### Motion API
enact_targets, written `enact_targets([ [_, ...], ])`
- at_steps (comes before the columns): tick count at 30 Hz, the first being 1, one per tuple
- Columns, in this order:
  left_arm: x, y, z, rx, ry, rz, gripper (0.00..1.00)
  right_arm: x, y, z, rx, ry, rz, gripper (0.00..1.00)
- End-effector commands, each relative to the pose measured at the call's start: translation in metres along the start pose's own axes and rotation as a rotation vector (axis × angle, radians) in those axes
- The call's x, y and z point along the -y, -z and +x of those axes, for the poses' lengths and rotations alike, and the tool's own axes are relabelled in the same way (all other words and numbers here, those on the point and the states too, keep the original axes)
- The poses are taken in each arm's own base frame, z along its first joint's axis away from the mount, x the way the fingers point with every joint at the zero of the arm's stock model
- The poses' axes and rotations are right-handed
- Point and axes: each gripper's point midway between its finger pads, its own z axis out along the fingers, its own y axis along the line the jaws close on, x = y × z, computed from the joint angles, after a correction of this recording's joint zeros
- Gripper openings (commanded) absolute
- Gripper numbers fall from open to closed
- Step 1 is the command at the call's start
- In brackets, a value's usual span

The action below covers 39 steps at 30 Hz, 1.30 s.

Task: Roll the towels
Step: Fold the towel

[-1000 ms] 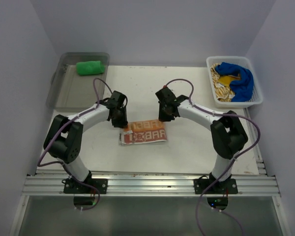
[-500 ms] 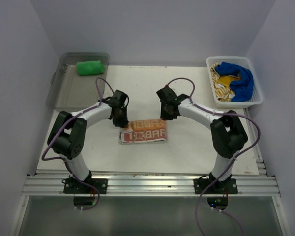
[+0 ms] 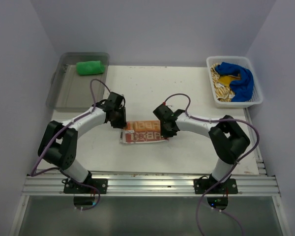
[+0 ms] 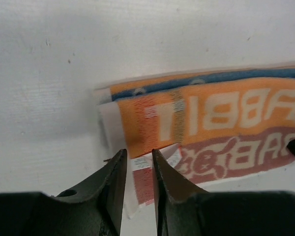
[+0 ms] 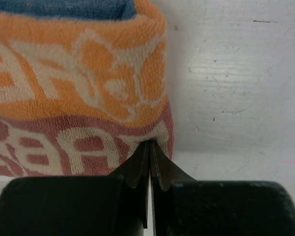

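Note:
An orange-and-white towel (image 3: 143, 132) lies folded flat in the middle of the table, its printed blocks up. My left gripper (image 3: 120, 122) hovers at its left end. In the left wrist view the towel (image 4: 221, 113) has its labelled corner showing in the narrow gap of that open gripper (image 4: 139, 153). My right gripper (image 3: 166, 132) is at the towel's right end. In the right wrist view it (image 5: 150, 143) is shut, tips against the edge of the towel (image 5: 78, 83). A rolled green towel (image 3: 90, 67) sits far left.
The green roll rests in a clear bin (image 3: 69, 93) at the back left. A white basket (image 3: 255, 101) at the back right holds a blue towel (image 3: 238, 78) and a yellow-tan patterned towel (image 3: 220, 86). An aluminium rail (image 3: 147, 183) runs along the near edge.
My right gripper has come forward and down from behind the towel onto its right end. The left gripper has shifted slightly at the towel's left end.

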Motion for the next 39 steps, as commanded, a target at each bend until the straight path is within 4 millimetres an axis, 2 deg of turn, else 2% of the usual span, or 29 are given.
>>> enact_targets([
  [1,-0.005,-0.016,0.025,-0.066,-0.004,0.014,0.3,0.01,-0.018,0.004,-0.016,-0.04,0.049,0.02],
  [4,-0.008,-0.022,0.033,-0.097,-0.002,0.007,0.28,0.005,-0.007,-0.004,0.007,-0.033,0.028,0.01],
  [5,-0.007,-0.021,0.032,-0.092,-0.004,0.007,0.28,0.002,0.007,-0.015,0.044,-0.044,0.007,0.01],
  [7,-0.007,-0.014,0.026,-0.075,0.001,-0.001,0.28,0.004,0.022,-0.023,0.077,-0.038,0.008,0.02],
  [8,-0.005,-0.006,0.02,-0.049,0.002,0.002,0.28,0.003,0.036,-0.038,0.132,-0.046,0.001,0.03],
  [10,0.0,0.007,0.01,-0.011,0.003,-0.009,0.28,0.001,0.049,-0.058,0.182,-0.034,-0.005,0.07],
  [14,0.015,0.032,0.001,0.053,-0.008,0.011,0.29,0.002,0.04,-0.082,0.186,-0.022,0.029,0.06],
  [15,0.016,0.034,0.002,0.054,-0.009,0.012,0.29,0.001,0.028,-0.082,0.166,-0.016,0.04,0.06],
  [16,0.016,0.034,0.005,0.048,-0.003,0.011,0.29,-0.002,0.026,-0.091,0.175,-0.017,0.03,0.06],
  [20,0.018,0.023,0.023,0.002,-0.003,0.03,0.29,-0.009,0.005,-0.096,0.142,0.002,0.023,0.05],
  [22,0.016,0.015,0.033,-0.018,0.003,0.035,0.29,-0.007,-0.006,-0.096,0.122,0.009,0.035,0.05],
  [27,0.007,-0.011,0.052,-0.087,-0.002,0.011,0.29,0.007,-0.025,-0.085,0.085,0.0,0.059,0.04],
  [30,-0.001,-0.022,0.054,-0.109,-0.022,-0.032,0.29,0.016,-0.033,-0.067,0.054,-0.008,0.067,0.03],
  [31,-0.002,-0.025,0.054,-0.113,-0.025,-0.045,0.29,0.023,-0.037,-0.051,0.024,-0.008,0.079,0.03],
  [33,-0.002,-0.024,0.044,-0.1,-0.044,-0.066,0.29,0.023,-0.035,-0.043,0.026,-0.029,0.049,0.01],
  [34,-0.003,-0.027,0.043,-0.106,-0.047,-0.074,0.29,0.03,-0.039,-0.024,-0.009,-0.03,0.061,0.01],
  [35,0.0,-0.028,0.039,-0.105,-0.056,-0.072,0.3,0.028,-0.032,-0.019,-0.009,-0.037,0.04,0.0],
  [36,0.006,-0.027,0.028,-0.09,-0.067,-0.063,0.3,0.028,-0.03,-0.012,-0.01,-0.052,0.035,0.0],
  [37,0.002,-0.035,0.027,-0.097,-0.076,-0.097,0.3,0.03,-0.029,0.006,-0.031,-0.037,0.044,0.0],
  [38,0.01,-0.036,0.013,-0.078,-0.082,-0.088,0.3,0.028,-0.018,0.007,-0.011,-0.041,0.034,0.0],
  [39,0.011,-0.039,0.01,-0.08,-0.098,-0.092,0.3,0.023,-0.013,0.016,-0.008,-0.05,0.03,0.0],
])
